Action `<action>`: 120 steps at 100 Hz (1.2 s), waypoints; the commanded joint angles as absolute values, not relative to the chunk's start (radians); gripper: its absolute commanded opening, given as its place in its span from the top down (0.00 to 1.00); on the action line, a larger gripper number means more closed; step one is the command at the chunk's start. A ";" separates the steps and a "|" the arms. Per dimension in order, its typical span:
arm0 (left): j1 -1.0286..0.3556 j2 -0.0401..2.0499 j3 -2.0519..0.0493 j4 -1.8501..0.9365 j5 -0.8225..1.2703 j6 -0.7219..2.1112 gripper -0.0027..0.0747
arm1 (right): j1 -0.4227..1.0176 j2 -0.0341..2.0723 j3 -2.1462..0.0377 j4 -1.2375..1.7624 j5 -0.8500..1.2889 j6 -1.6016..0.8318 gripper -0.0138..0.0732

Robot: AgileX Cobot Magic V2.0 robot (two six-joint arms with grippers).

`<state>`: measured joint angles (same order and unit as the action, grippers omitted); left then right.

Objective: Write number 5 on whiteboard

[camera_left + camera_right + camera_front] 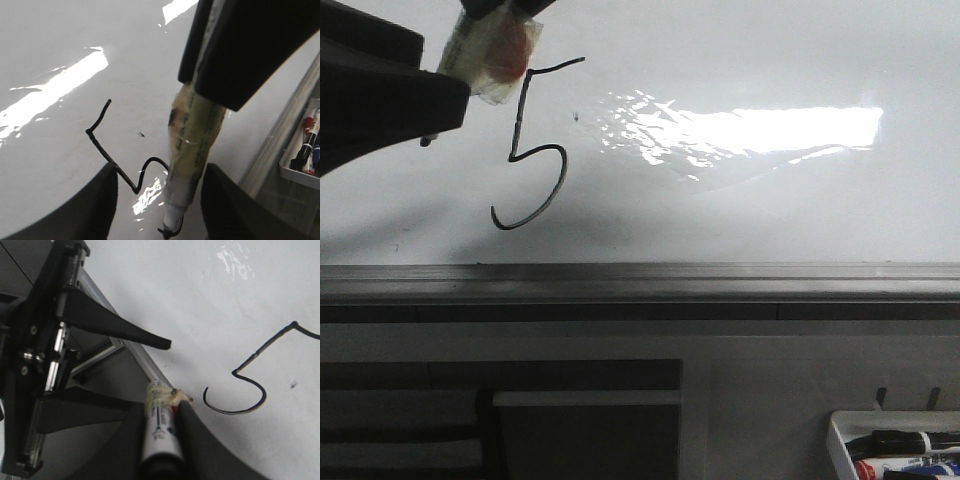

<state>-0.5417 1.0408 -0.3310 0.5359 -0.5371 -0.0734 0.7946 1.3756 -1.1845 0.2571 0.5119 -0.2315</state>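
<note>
The right gripper (162,407) has its jaws closed tight around a marker (159,432), a pale barrel wrapped near the tip in yellowish clear tape with a red patch under it. Black print runs along the barrel beneath the tape, too small and blurred to read. The marker's tip is held clear of the whiteboard. The left gripper (160,170) has its jaws partly open with nothing between its own fingers; in its wrist view they stand on either side of the marker without touching it. The number 5 is drawn in thin black line on the left part of the whiteboard: a slanted top stroke, a straight stem and an open curved hook. It is the only writing that can be read. A tiny dark speck (579,116) lies just to its right, and a bright band of glare spreads across the board beyond that. A grey metal strip (640,272) edges the near side of the board. Off the board, at the robot's lower right, a small white tray (835,440) holds several markers (900,442) lying on their sides, showing black, red and blue parts; their labels are illegible.
</note>
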 commanded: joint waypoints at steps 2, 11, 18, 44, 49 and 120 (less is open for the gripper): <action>-0.550 1.054 -0.360 0.553 -0.612 -0.084 0.52 | 0.804 1.348 -1.213 0.259 0.459 -0.245 0.91; -0.550 1.071 -0.360 0.578 -0.616 -0.084 0.52 | 0.806 1.348 -1.213 0.259 0.472 -0.245 0.91; -0.550 1.081 -0.360 0.580 -0.619 -0.084 0.59 | 0.806 1.348 -1.213 0.261 0.488 -0.245 0.91; -0.550 1.082 -0.360 0.623 -0.646 -0.084 0.99 | 0.806 1.354 -1.213 0.261 0.507 -0.245 0.91; -0.550 1.082 -0.360 0.624 -0.646 -0.084 0.99 | 0.806 1.359 -1.211 0.261 0.515 -0.245 0.91; -0.550 1.086 -0.484 0.000 -0.160 -0.391 0.99 | 0.738 1.257 -1.211 0.174 0.506 -0.245 0.36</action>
<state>-0.5456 1.0951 -0.3932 0.0953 -0.2699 -0.3753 0.7465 1.3097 -1.1845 0.1805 0.5280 -0.2337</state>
